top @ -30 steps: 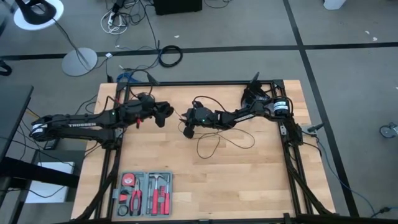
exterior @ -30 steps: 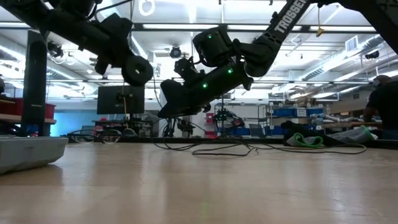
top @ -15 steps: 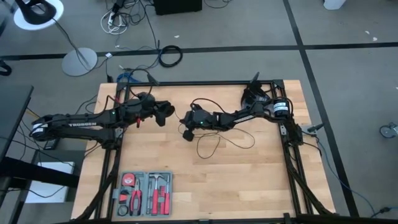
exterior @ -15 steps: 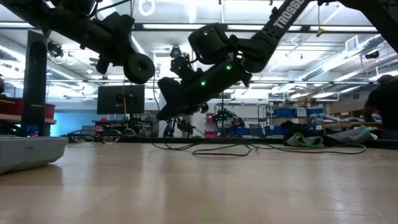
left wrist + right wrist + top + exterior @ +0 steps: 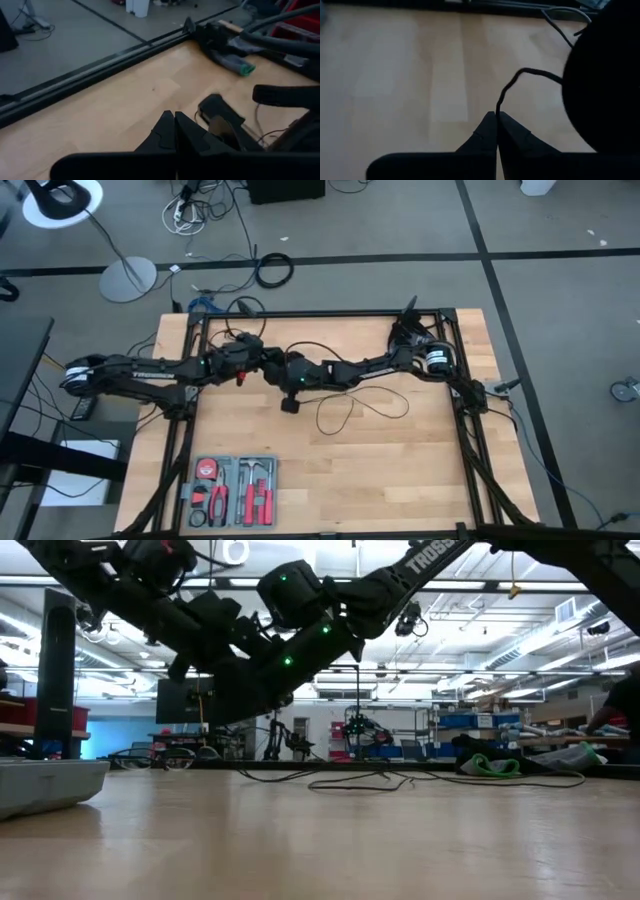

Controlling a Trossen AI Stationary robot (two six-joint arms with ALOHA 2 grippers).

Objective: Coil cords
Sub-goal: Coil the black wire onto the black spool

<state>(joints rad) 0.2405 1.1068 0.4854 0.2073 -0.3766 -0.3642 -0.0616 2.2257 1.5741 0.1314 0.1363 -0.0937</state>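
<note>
The right end effector (image 5: pixel 496 116) is pinched tight on the thin black cord (image 5: pixel 507 90), which rises from its tips and bends off toward a dark rounded shape beside it. It hangs above the middle of the desk (image 5: pixel 400 470), just beside the left end effector (image 5: pixel 174 117), whose 2 fingers are pressed together on the same cord. The rest of the cord (image 5: pixel 350 408) lies in loose loops on the desk, right of both end effectors. A tool tray (image 5: pixel 232 491) sits at the near left edge.
</note>
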